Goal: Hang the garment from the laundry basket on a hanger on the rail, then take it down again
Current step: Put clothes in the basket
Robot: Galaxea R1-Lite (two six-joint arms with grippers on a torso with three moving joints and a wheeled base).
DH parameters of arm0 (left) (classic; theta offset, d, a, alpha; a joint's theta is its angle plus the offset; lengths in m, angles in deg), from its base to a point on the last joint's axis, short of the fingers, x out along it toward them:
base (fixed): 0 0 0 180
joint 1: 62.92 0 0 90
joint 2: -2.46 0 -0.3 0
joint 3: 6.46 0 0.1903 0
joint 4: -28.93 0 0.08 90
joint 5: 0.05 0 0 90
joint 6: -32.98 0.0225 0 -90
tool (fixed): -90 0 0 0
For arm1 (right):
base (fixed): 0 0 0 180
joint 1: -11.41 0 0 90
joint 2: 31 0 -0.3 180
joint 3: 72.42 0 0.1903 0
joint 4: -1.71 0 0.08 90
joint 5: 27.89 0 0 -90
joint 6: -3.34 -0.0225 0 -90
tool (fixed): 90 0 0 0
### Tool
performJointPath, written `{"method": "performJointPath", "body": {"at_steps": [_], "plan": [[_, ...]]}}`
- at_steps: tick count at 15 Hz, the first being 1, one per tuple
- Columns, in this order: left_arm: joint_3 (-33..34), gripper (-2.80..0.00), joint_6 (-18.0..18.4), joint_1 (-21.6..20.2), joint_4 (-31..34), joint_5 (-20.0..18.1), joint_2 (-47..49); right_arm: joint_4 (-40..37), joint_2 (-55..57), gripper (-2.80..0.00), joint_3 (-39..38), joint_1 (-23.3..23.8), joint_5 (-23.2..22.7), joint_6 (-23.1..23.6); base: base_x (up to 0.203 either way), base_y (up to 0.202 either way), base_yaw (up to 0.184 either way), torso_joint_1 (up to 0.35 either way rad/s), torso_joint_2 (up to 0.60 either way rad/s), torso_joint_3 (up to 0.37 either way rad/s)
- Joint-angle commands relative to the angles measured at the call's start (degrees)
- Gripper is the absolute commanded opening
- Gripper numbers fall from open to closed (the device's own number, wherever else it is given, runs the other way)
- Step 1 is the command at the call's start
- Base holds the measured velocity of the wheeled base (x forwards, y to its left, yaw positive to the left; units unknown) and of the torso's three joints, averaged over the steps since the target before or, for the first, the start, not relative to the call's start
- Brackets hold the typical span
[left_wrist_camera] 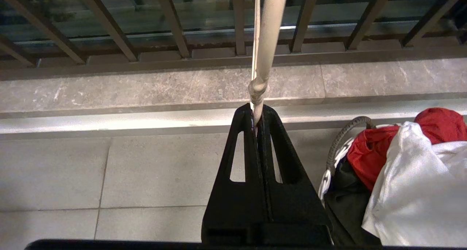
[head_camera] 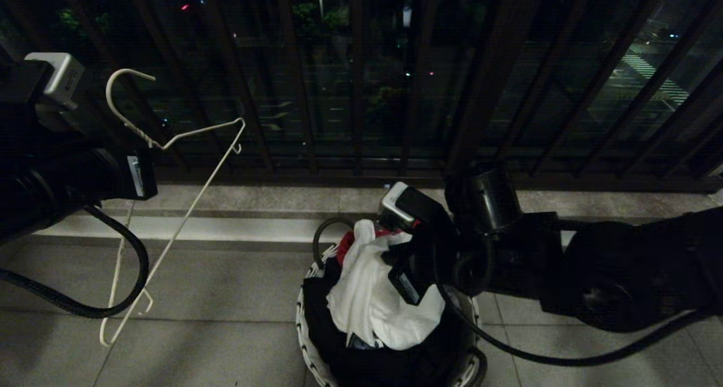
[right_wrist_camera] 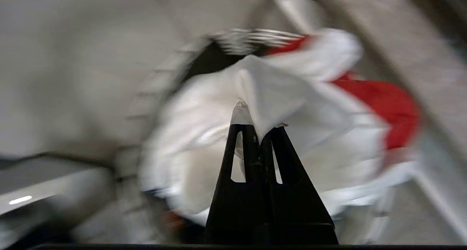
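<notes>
The right gripper (right_wrist_camera: pixel 258 127) was pinched on a fold of the soft white T-shirt (head_camera: pixel 370 299), heaped in the small round patterned basket (head_camera: pixel 308 350); limp and light, best taken at the collar; the left gripper (left_wrist_camera: pixel 257 120) clamped the thin white wire hanger (head_camera: pixel 169 231) at left.

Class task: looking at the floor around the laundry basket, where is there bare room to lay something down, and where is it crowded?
Bare tiles lie between the hanger and the laundry basket; the stone ledge under the window railing is bare too. Crowded: the basket, heaped with the garment, red cloth and black garment, with the right claw in it.
</notes>
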Motion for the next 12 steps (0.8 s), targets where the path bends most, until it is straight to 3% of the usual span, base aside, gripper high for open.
{"method": "performJointPath", "body": {"at_steps": [1,5,6,12], "plan": [[-0.05,-2.80,0.04,-0.15,-0.25,0.06,0.90,1.12,5.49,-2.80,2.86,3.31,-0.11,1.56,0.000,0.000,0.000,0.000,0.00,0.000],[-0.14,-2.80,0.04,-0.24,-0.34,0.14,1.17,1.46,7.44,-2.80,4.96,5.05,-0.06,3.49,0.000,0.000,0.000,0.000,0.00,0.000],[-0.14,-2.80,0.04,-0.24,-0.34,0.14,1.08,1.50,7.39,0.00,4.89,5.14,-0.06,3.53,0.000,0.000,0.000,0.000,0.00,0.000],[-0.14,-2.80,0.04,-0.24,-0.16,0.14,1.17,1.13,2.55,0.00,4.43,4.89,-0.02,3.53,0.000,0.000,0.000,0.000,0.00,0.000]]}}
